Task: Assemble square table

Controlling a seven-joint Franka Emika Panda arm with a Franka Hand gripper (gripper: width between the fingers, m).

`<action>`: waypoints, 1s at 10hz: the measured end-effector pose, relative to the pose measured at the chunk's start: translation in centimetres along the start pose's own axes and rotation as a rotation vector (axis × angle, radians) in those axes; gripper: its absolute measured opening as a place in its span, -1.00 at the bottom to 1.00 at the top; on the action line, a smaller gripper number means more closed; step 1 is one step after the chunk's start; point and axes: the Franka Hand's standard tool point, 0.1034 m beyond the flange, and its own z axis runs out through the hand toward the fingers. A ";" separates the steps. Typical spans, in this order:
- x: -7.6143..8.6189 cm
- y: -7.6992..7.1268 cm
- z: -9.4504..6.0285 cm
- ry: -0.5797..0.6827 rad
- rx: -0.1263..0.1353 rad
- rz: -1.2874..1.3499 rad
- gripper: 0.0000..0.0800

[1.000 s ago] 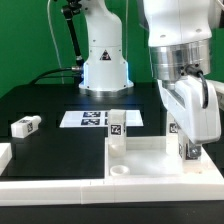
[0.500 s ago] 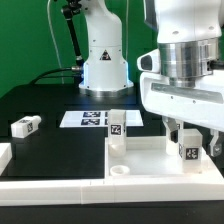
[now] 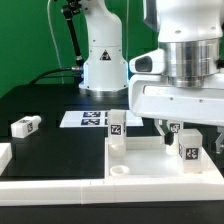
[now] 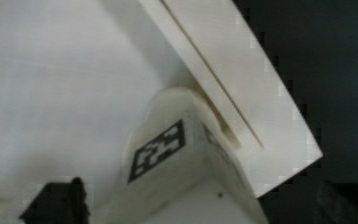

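The square table top (image 3: 145,158) lies flat in the exterior view's lower right. One tagged white leg (image 3: 117,125) stands upright in its far left corner socket. A second leg (image 3: 187,152) stands upright in the near right corner, and it also shows in the wrist view (image 4: 179,150) next to the top's raised rim (image 4: 229,70). My gripper (image 3: 188,133) hangs straight above this leg. Its dark fingers (image 4: 60,200) stand either side of the leg with gaps, open and not touching it (image 4: 202,205). A third leg (image 3: 25,126) lies loose at the exterior view's left.
The marker board (image 3: 92,118) lies behind the table top. The white robot base (image 3: 103,60) stands at the back. A long low white border wall (image 3: 50,185) runs along the front and turns up at the exterior view's left edge.
The gripper has turned about its vertical axis from a slanted pose to square-on, let go of the right leg and now sits open above it.
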 end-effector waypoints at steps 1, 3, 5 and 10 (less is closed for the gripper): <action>0.2 0.1 -0.1 0.006 -0.005 -0.148 0.62; 0.3 -0.1 -0.3 0.016 -0.005 -0.238 0.62; 0.3 0.0 -0.1 0.014 -0.006 -0.222 0.32; 0.7 1.0 -0.1 0.019 -0.016 0.031 -0.26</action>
